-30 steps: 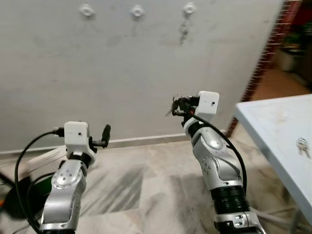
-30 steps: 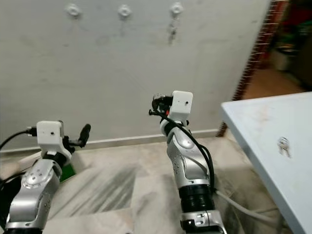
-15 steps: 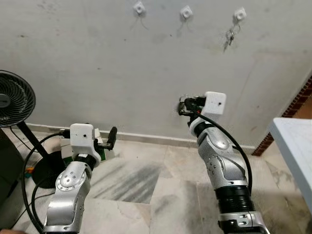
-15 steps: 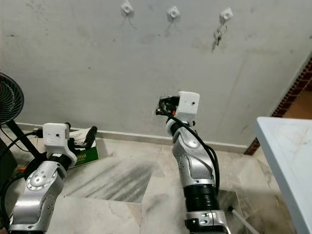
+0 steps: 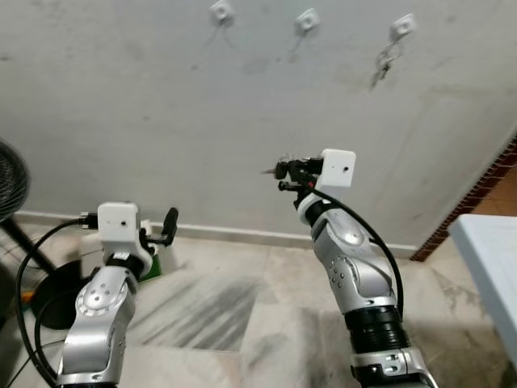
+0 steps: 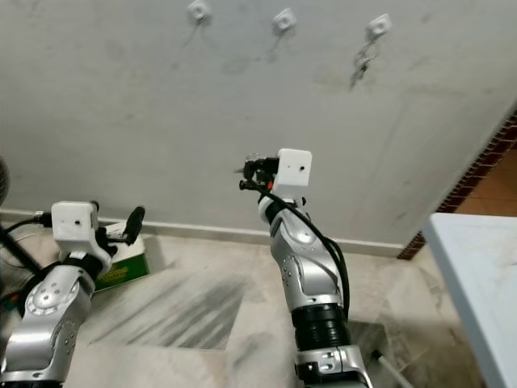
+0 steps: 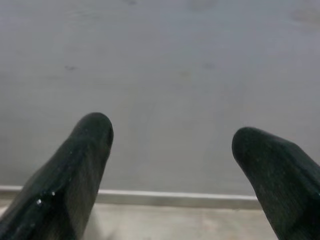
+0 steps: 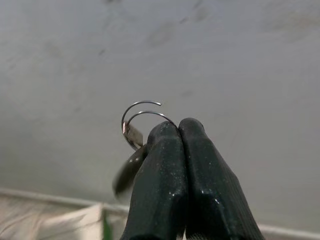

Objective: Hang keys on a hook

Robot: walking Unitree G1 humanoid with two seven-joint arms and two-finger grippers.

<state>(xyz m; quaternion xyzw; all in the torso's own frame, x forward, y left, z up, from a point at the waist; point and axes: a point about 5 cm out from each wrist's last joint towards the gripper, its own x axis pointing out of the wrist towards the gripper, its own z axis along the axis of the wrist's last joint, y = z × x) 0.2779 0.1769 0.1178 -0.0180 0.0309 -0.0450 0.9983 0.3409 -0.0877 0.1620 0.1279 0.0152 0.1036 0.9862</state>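
I have the right gripper (image 5: 280,170) raised in front of the wall (image 5: 145,113), fingers pressed together on the keys (image 8: 131,150). In the right wrist view the ring stands up clear above the fingertips (image 8: 172,131) while a key hangs below beside them. I judge that grip is deliberate: with the loop left free, it can be slipped over a hook without the fingers getting in the way. The keys are well below the hooks, so the arm must go up and forward.

I count 3 hooks high on the wall. The left hook (image 5: 219,11) and the middle hook (image 5: 306,20) look bare. The right hook (image 5: 401,27) already carries 1 set of keys (image 5: 381,66) dangling under it. My guess is the middle one is the target, as it sits most nearly above the gripper.

The left gripper (image 5: 170,225) is a little above table height, pointing at the wall, its 2 fingers spread wide and holding nothing. A green box (image 6: 121,264) lies on the floor by the wall, and 1 fan (image 5: 10,190) stands at the left edge. A table (image 5: 493,250) corner shows at the right.
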